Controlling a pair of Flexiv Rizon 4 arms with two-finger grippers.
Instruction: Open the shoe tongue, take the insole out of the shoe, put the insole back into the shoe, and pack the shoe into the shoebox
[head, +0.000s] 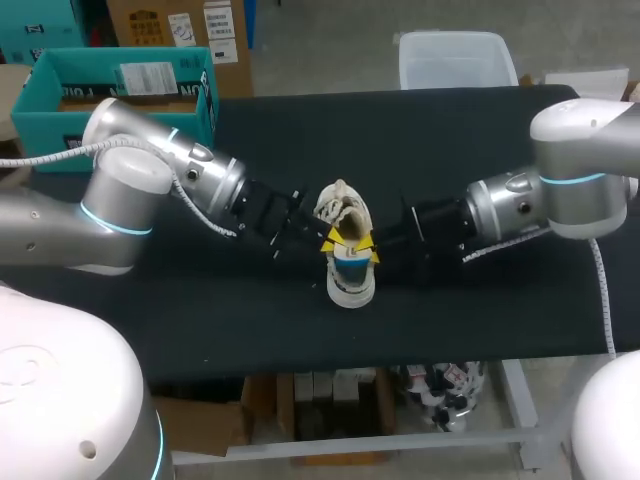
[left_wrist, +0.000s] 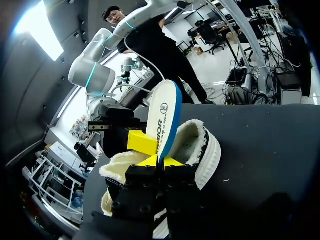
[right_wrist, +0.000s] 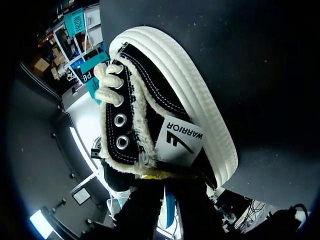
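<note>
Upright white insole (left_wrist: 165, 117), blue-edged, logo-printed, pinched by left hand (left_wrist: 161, 161) over black fleece-lined shoe (right_wrist: 165, 75), white rubber sole, metal eyelets, on dark worktop (head: 200, 300). Grip of right hand (left_wrist: 136, 141): cannot tell.

The insole (left_wrist: 165, 112) has its lower end hidden inside the shoe (left_wrist: 205, 150).

I stand before a wide worktop (head: 470, 130) spread with matte black cloth, lit evenly from overhead so the shadows on it fall soft. Close up, the cloth (right_wrist: 260, 75) is flecked with pale lint. Under its near edge runs a pale metal frame (head: 400, 443).
</note>
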